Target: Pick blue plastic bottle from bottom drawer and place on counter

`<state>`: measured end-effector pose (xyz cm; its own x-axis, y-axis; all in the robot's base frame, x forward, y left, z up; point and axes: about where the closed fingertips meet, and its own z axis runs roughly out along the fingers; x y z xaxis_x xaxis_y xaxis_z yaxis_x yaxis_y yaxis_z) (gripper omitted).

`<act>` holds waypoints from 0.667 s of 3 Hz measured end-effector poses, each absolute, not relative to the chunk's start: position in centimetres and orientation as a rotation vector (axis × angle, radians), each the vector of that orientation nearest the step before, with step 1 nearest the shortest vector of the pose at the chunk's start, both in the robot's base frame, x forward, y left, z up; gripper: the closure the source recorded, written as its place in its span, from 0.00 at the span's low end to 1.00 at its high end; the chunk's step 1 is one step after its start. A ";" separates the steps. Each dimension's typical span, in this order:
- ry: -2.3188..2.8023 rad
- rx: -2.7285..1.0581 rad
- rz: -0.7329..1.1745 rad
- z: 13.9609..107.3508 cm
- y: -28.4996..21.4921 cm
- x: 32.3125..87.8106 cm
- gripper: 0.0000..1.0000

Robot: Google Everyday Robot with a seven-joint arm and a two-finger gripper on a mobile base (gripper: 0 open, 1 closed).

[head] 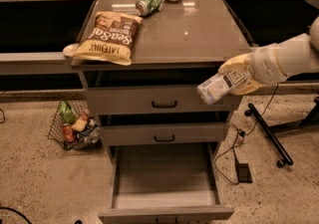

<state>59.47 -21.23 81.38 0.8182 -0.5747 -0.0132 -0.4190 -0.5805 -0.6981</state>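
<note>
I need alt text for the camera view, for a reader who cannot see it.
The robot's gripper holds a small pale-blue plastic bottle in the air at the right edge of the grey cabinet, below its glossy counter. The bottom drawer stands open.
</note>
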 end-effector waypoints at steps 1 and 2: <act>0.606 -2.343 -0.405 86.4 -20.2 58.6 1.00; 0.595 -2.349 -0.419 87.0 -20.1 58.5 1.00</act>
<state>58.52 -20.12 87.00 0.8446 -0.5177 0.1366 -0.3027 -0.6721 -0.6757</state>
